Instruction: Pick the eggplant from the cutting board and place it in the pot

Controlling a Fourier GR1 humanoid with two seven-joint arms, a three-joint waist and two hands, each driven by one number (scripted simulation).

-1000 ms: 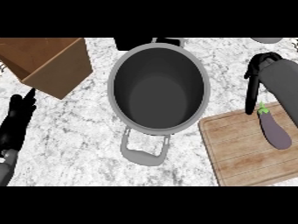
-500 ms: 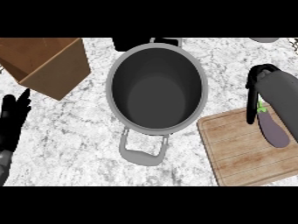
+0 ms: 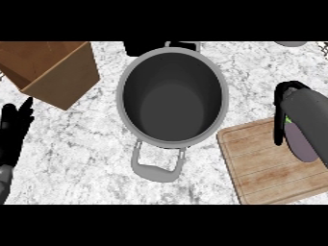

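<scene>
Status: the task is at its grasp stage, nothing delivered. The eggplant (image 3: 303, 146) lies on the cutting board (image 3: 280, 168) at the right of the frame, its green stem end pointing toward the top of the frame, much of its right side covered by the grey forearm. The pot (image 3: 172, 96) stands at upper centre with nothing in it, one handle pointing toward the lower edge of the frame.

Right hand (image 3: 288, 108): positioned over the stem end of the eggplant, fingers (image 3: 279, 129) bent downward along the eggplant's left side. The forearm hides the contact, so whether they have closed on it cannot be told; it looks more like an approach than a completed hold.

Left hand (image 3: 8, 139): at the left edge of the frame, open, fingers straight and holding nothing, at rest.

Remaining: secure the eggplant, lift it, carry it left across the board's edge and over the pot's rim, release inside.

Clearances: the board's upper left corner sits near the pot's wall, so the carry is short. A strip of bare marbled surface (image 3: 88, 144) lies between board and pot. The cardboard box (image 3: 49, 72) at upper left stands well apart from that path.
</scene>
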